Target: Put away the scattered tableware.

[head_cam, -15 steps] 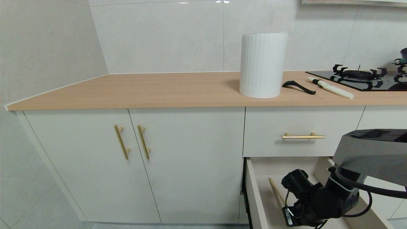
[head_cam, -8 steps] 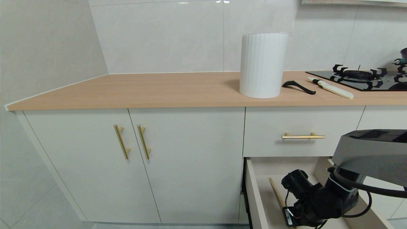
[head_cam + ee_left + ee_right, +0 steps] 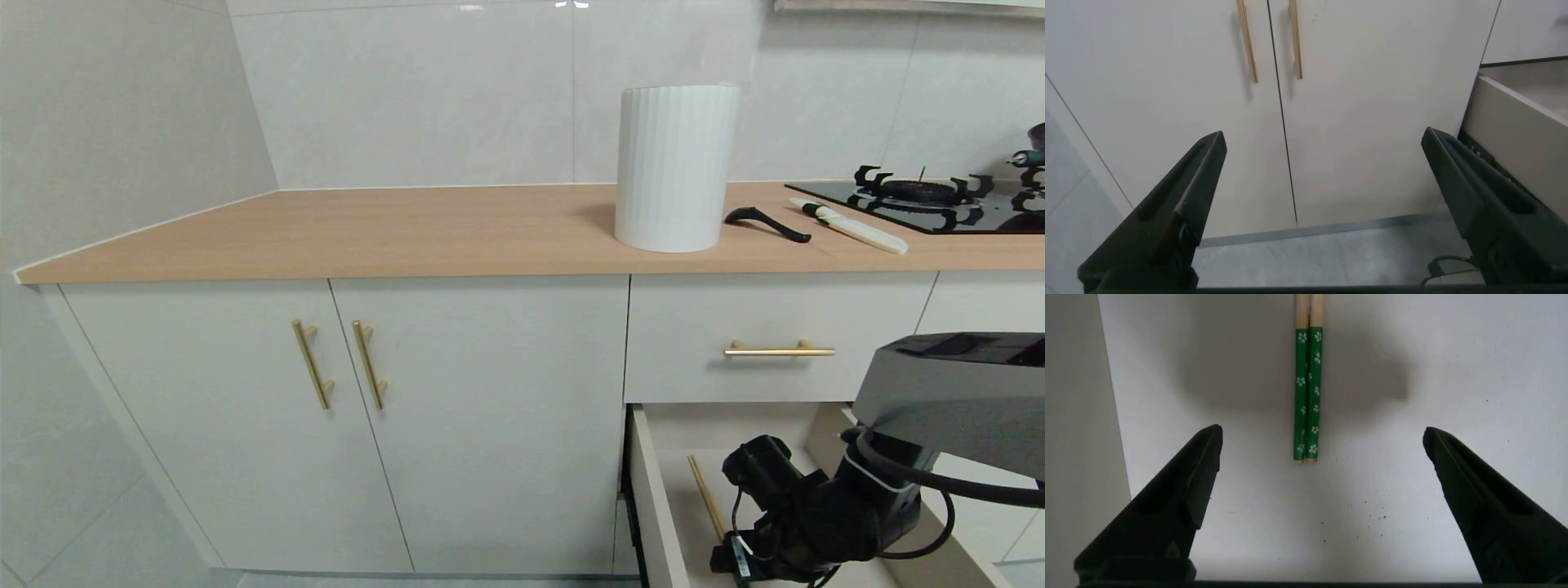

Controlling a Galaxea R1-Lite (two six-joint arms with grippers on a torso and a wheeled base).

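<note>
Right gripper (image 3: 1321,465) was down in the open white drawer (image 3: 653,498), lower right of the head view. Its jaws were spread wide, gripping nothing, right over the pair of wooden chopsticks with green flowered ends (image 3: 1308,384), which lay flat on the drawer floor. Left gripper (image 3: 1323,143) was spread open too, empty, facing the white cabinet doors (image 3: 1372,98).

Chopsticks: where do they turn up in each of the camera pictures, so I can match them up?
Head view: chopsticks lie in the open drawer, low on the right.
Left wrist view: not in it; cabinet doors and the drawer's side.
Right wrist view: green flowered ends on the drawer floor, seen between the right gripper's open fingers.
Shared landmark: the open drawer.
</note>
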